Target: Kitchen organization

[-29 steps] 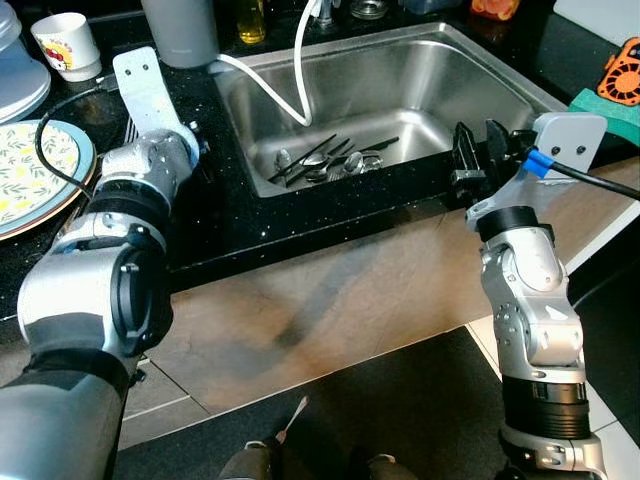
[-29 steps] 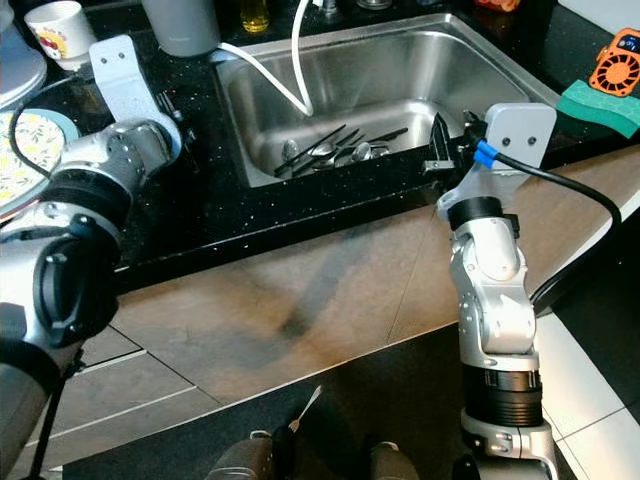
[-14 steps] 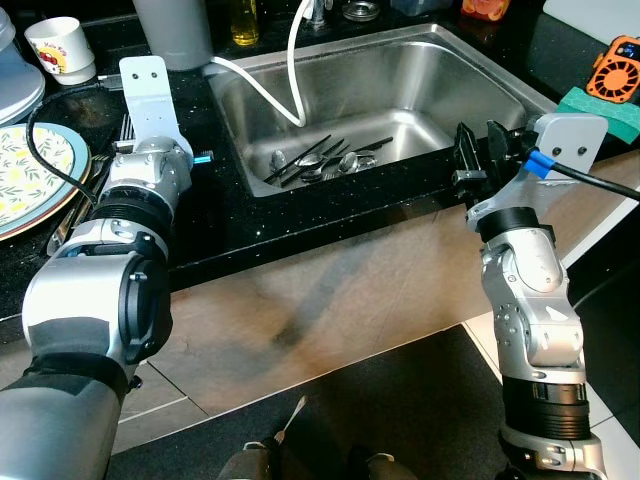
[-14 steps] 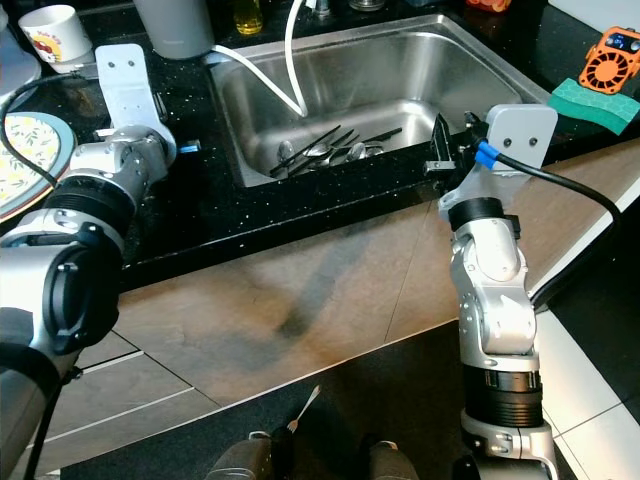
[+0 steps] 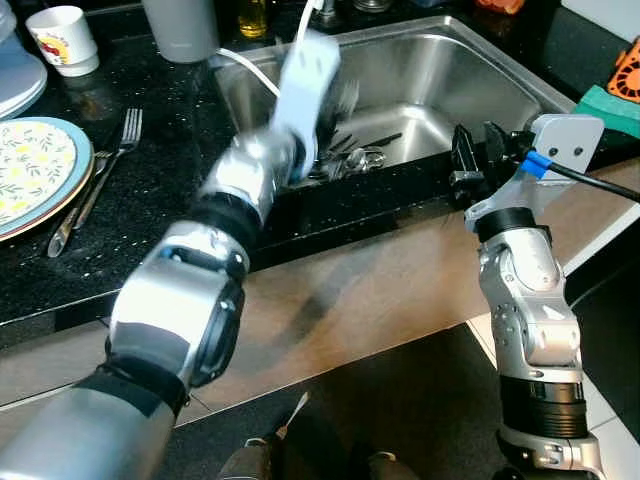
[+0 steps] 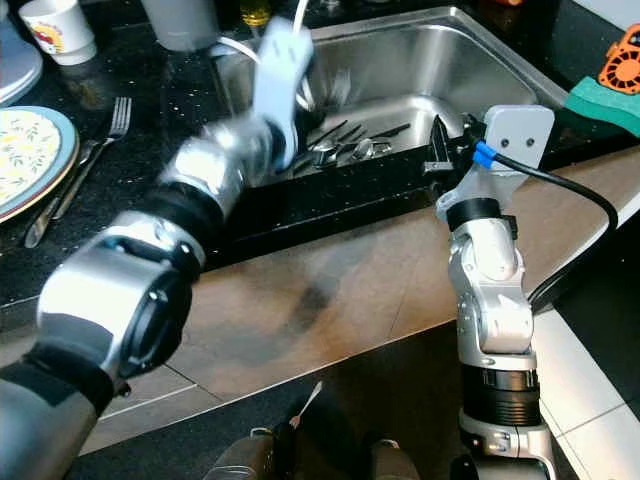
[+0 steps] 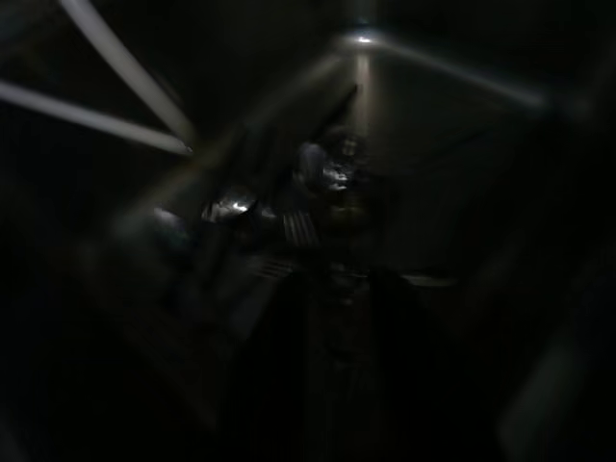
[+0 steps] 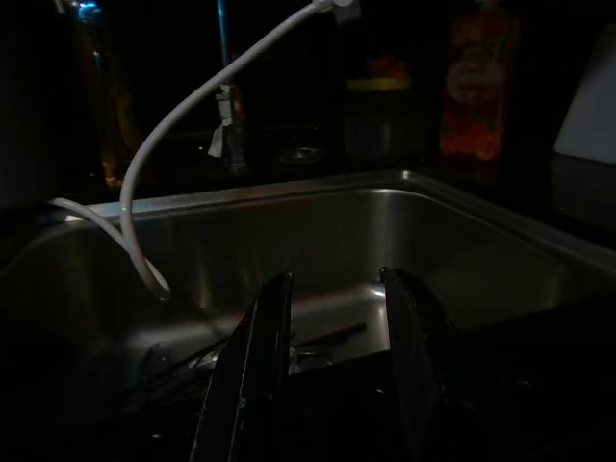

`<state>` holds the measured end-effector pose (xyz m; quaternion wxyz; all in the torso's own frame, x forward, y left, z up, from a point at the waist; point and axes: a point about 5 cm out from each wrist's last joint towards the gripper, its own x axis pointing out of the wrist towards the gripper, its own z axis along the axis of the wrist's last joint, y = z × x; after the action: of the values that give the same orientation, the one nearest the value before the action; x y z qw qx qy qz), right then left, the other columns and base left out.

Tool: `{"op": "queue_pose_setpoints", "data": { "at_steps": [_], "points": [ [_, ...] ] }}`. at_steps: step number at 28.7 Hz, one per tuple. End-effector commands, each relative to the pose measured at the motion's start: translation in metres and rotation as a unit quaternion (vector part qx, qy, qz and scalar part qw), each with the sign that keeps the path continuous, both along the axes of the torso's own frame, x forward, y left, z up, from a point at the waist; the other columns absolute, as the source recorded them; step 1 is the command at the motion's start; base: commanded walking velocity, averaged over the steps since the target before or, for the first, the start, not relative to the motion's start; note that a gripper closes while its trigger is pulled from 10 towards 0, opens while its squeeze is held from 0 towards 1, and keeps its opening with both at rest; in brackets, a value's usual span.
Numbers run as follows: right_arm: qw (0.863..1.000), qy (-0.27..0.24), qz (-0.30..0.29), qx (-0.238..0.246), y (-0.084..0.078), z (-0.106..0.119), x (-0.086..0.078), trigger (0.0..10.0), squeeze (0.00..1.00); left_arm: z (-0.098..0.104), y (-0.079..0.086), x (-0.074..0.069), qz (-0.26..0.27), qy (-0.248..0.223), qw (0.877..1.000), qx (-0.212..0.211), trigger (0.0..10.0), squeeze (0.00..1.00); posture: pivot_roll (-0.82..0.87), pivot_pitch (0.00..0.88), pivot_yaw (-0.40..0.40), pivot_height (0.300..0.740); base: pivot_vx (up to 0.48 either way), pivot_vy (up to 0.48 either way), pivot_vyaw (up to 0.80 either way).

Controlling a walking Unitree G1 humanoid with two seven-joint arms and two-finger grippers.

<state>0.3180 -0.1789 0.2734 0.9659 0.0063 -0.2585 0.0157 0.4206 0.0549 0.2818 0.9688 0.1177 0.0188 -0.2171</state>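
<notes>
Several pieces of dark and silver cutlery [image 5: 368, 154] lie on the bottom of the steel sink [image 5: 450, 70]; they show dimly in the left wrist view as cutlery [image 7: 327, 173]. My left arm reaches across the sink's front left corner, blurred by motion, with the left gripper [image 5: 338, 100] above the cutlery. My right gripper [image 5: 478, 150] stands open at the sink's front rim, nothing between its fingers [image 8: 255, 375]. On the black counter to the left lie a fork [image 5: 120, 145] and more cutlery [image 5: 68, 215] beside a patterned plate [image 5: 25, 170].
A white hose [image 5: 300, 45] hangs into the sink. At the back left stand a mug [image 5: 62, 40] and a grey container [image 5: 180, 25]. A green sponge [image 5: 612, 106] and an orange object [image 5: 628, 65] sit at the right. A black cable [image 5: 590, 178] trails from my right wrist.
My left arm has swung from the counter by the plate to over the sink; the fork it hid on the counter now shows. The right arm has not moved.
</notes>
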Motion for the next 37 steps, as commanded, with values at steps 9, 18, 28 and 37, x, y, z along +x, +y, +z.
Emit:
{"op": "queue_pose_setpoints", "data": {
  "at_steps": [9, 18, 28, 37],
  "points": [
    [1.0, -0.004, -0.004, 0.001, -0.002, 0.0, -0.003, 10.0, 0.0, 0.065, 0.06, 0.001, 0.063, -0.152, 0.986, -0.005, 10.0, 0.0, 0.12, 0.2, 0.059, 0.74, 0.0, 0.0, 0.0],
    [1.0, -0.009, 0.027, 0.005, 0.008, 0.002, -0.001, 10.0, 0.0, 0.026, 0.149, -0.006, 0.271, -0.095, 0.957, 0.048, 10.0, 0.0, 0.14, 0.205, 0.048, 0.74, 0.0, 0.0, 0.0],
    [0.998, -0.008, 0.069, 0.009, 0.018, 0.0, -0.001, 10.0, 0.0, 0.025, 0.202, -0.055, 0.376, -0.084, 0.923, 0.004, 10.0, 0.0, 0.16, 0.213, 0.041, 0.74, 0.0, 0.0, 0.0],
    [0.997, -0.007, 0.079, 0.01, 0.021, -0.001, 0.0, 10.0, 0.0, 0.027, 0.226, -0.075, 0.433, -0.087, 0.895, -0.064, 10.0, 0.0, 0.19, 0.215, 0.033, 0.74, 0.0, 0.0, 0.0]
  ]
}}
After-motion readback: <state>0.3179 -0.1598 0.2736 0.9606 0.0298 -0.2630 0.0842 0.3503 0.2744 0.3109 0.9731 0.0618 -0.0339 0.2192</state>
